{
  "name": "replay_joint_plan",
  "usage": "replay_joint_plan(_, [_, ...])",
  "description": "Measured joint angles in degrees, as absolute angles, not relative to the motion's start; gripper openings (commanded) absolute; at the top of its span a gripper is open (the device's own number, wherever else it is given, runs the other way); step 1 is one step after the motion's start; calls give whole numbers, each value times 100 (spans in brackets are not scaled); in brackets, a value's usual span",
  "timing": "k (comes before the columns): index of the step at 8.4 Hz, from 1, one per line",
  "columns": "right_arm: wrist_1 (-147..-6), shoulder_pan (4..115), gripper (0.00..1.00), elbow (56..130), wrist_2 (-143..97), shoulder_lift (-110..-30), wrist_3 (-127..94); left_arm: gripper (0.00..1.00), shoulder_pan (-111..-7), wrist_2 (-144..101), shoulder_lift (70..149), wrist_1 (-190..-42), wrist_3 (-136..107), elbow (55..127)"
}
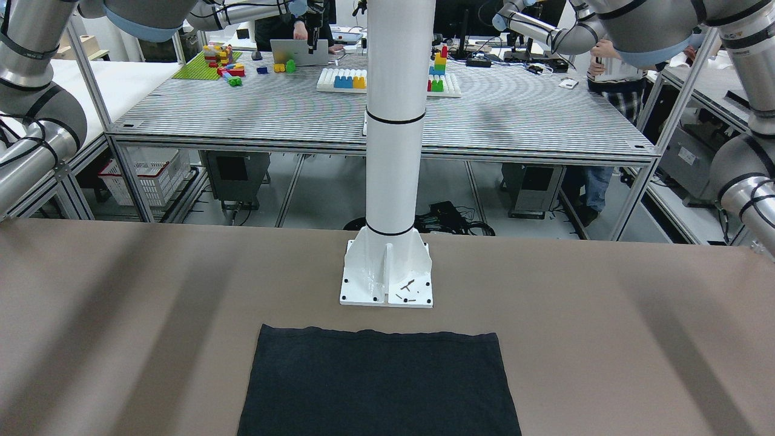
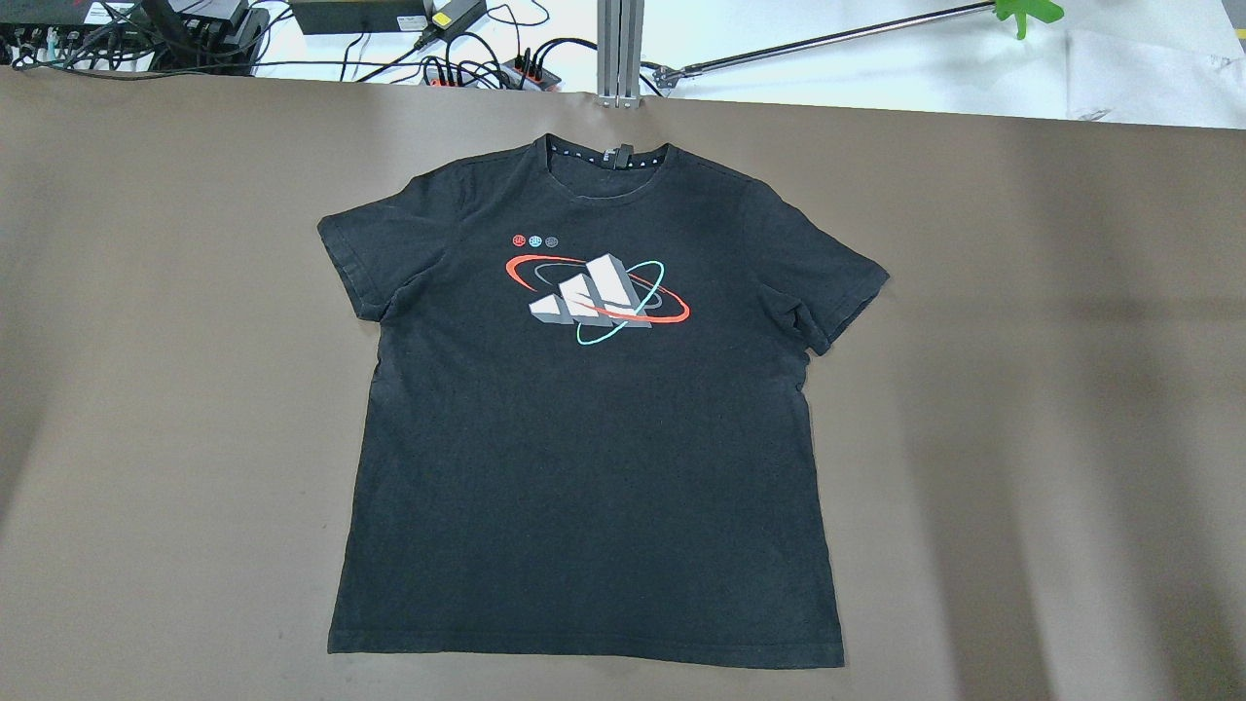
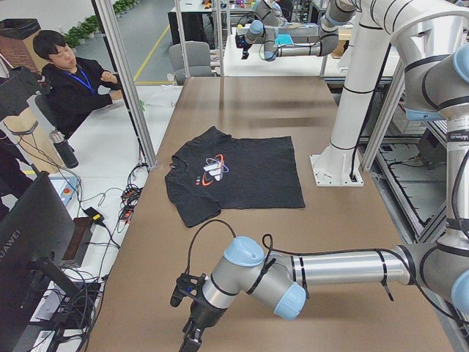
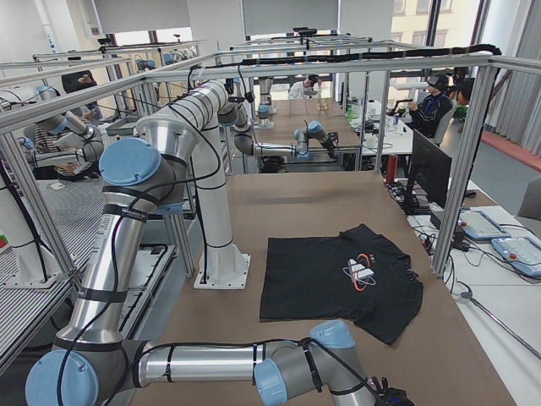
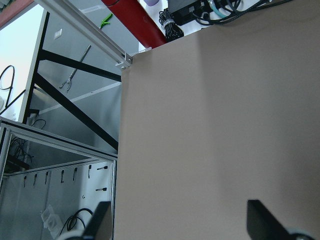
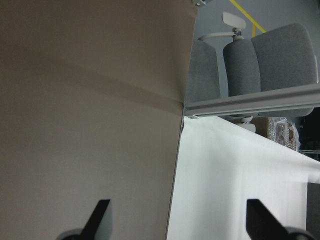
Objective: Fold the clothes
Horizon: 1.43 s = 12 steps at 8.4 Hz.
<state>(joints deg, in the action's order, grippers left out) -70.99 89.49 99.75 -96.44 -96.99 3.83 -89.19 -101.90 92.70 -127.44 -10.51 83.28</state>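
The clothes are one black T-shirt [image 2: 584, 419] with a white, red and teal logo on the chest. It lies flat and face up in the middle of the brown table [image 2: 1022, 389], collar toward the far edge; its hem [image 1: 375, 381] faces the white pillar. My left gripper [image 5: 180, 225] is open over bare table near the left end, also seen low in the exterior left view [image 3: 189, 326]. My right gripper [image 6: 180, 220] is open above the table's right edge. Both are far from the shirt and hold nothing.
The white pillar [image 1: 392, 151] stands on its base plate [image 1: 387, 284] just behind the shirt's hem. Cables and power strips [image 2: 467, 58] lie beyond the far edge. A person [image 3: 69, 84] sits at the side desk. Grey chairs [image 6: 280, 60] stand past the right edge.
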Motion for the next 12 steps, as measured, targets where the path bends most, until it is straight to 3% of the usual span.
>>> replay_joint_plan(9, [-7109, 8912, 94, 9895, -9624, -9631, 402, 95, -8883, -10232, 9549, -12437, -526, 8356])
replay_joint_plan(12, [-7186, 8534, 94, 9784, -9607, -9281, 375, 95, -8714, -10305, 10060, -12388, 246, 7930])
